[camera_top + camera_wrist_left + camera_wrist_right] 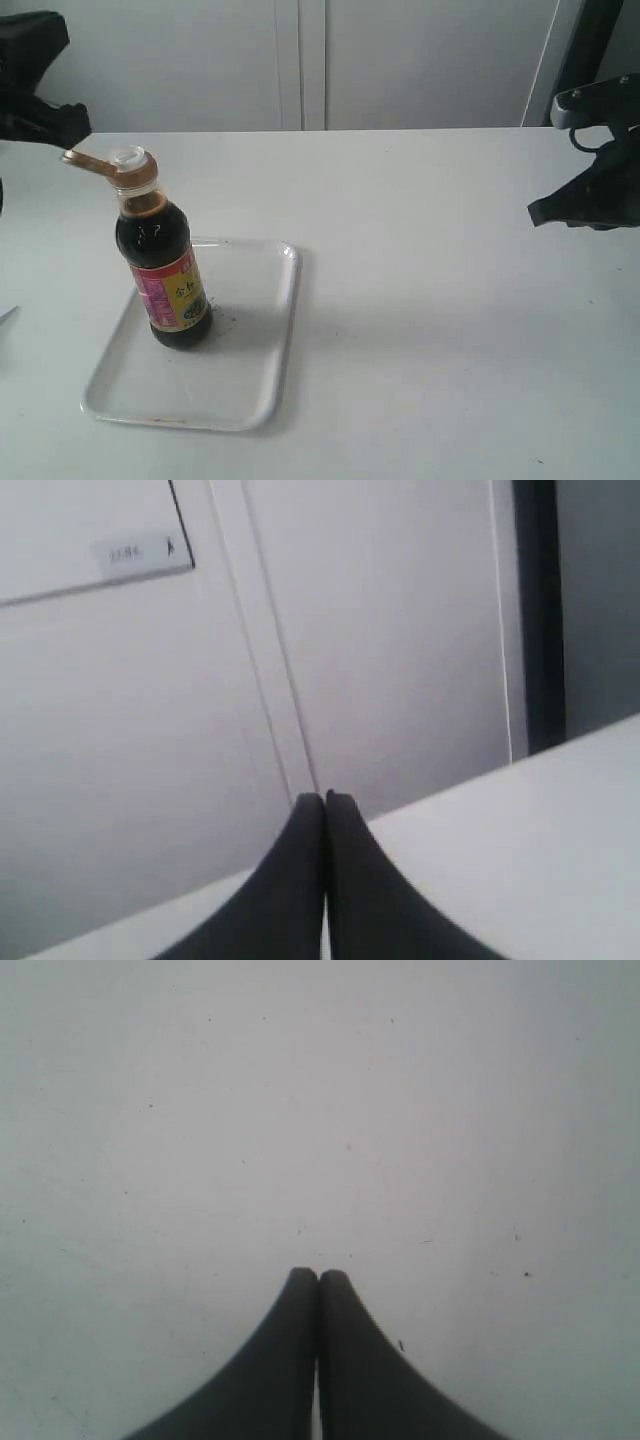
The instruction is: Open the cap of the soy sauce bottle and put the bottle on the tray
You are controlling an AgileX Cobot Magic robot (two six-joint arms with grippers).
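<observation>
So the bottle [165, 265] is standing upright on the tray [255, 370], sitting toward the tray's left side, label facing the exterior camera. The cap [115, 165] is flipped open — its hinged lid is sticking out to the left, and the white spout is showing on top. The tray itself is lying flat on the white worktop [450, 330], over on the left half of it.

My left gripper [40, 105] is hanging up at the left edge of the exterior view, just beside that open lid, and I honestly can't tell from here whether it's touching the lid or not. In the left wrist view my left jaws are pressed together with nothing between them, the tips [324, 802] pointing past the worktop edge at a pale cabinet wall.

My right gripper [585, 205] is hovering way over on the right side, well apart from the bottle and tray. Its jaws are clenched too — the two dark fingers [290, 1360] are meeting tip to tip in the right wrist view, holding nothing, with only bare speckled worktop under them.
</observation>
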